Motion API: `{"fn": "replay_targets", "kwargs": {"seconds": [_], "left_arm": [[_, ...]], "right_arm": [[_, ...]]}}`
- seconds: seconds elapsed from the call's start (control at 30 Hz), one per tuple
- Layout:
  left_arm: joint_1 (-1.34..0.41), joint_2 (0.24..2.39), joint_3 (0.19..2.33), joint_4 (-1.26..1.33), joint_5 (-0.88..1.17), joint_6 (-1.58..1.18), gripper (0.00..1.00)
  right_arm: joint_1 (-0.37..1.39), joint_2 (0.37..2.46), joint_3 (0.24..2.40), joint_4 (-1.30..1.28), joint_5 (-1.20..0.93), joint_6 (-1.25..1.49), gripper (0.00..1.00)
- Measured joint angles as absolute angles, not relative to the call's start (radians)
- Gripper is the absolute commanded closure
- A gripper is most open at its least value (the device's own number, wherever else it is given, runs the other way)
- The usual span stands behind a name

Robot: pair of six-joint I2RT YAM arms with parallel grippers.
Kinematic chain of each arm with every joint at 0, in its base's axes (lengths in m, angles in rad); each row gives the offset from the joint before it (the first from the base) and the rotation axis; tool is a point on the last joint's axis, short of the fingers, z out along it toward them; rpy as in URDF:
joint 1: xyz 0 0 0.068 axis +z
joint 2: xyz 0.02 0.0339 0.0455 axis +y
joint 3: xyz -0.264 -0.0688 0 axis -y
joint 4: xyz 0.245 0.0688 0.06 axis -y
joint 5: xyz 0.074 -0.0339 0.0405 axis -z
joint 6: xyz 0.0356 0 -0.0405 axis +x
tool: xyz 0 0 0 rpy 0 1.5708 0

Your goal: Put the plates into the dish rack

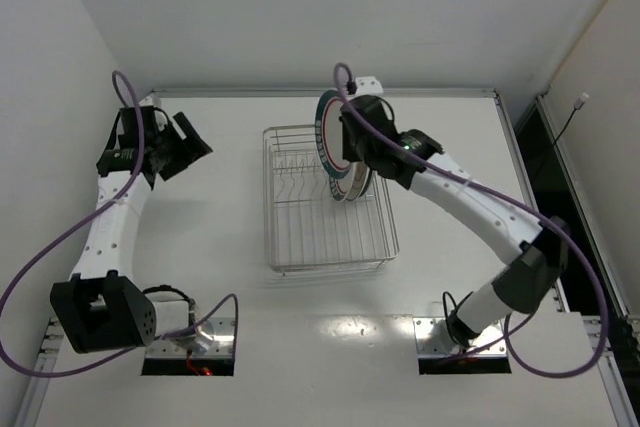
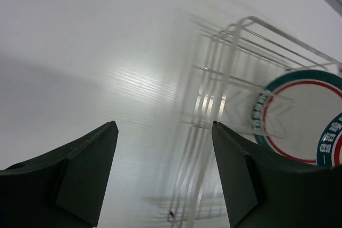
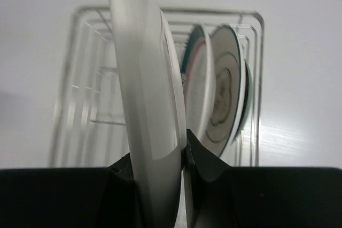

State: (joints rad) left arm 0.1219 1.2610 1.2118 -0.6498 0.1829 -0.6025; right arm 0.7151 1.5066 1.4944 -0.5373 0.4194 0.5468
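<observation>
Right pincer point(image 3: 160, 158) clamps upright plate point(image 3: 144, 78) over dish rack point(image 1: 272, 197); arm point(image 1: 470, 202) outstretched.

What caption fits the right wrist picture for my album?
Right tool grips a plate on edge over the dish rack, other plates standing inside.

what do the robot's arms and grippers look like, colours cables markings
The left arm and right arm both have white links with black joints. A purple cable loops along each. The fingers are dark, flat-faced wedges. A small green light shows near the right wrist.
</observation>
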Motion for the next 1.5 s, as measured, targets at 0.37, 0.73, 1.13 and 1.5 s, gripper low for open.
{"fn": "replay_targets", "kwargs": {"seconds": [0.37,0.73,1.13,1.5], "left_arm": [[0.166,1.163,0.88,-0.593,0.067,-0.503,0.32],[0.166,1.213,0.881,-0.532,0.087,-0.484,0.32],[0.166,1.23,0.882,-0.532,0.093,-0.482,0.32],[0.167,1.247,0.882,-0.532,0.098,-0.479,0.32]], "right_arm": [[0.752,1.755,1.592,-0.716,0.603,0.496,1.0],[0.742,1.971,1.749,-0.773,0.565,0.531,1.0],[0.709,1.994,1.758,-0.766,0.413,0.579,0.29],[0.694,1.629,1.789,-0.865,0.431,0.485,0.0]]}}
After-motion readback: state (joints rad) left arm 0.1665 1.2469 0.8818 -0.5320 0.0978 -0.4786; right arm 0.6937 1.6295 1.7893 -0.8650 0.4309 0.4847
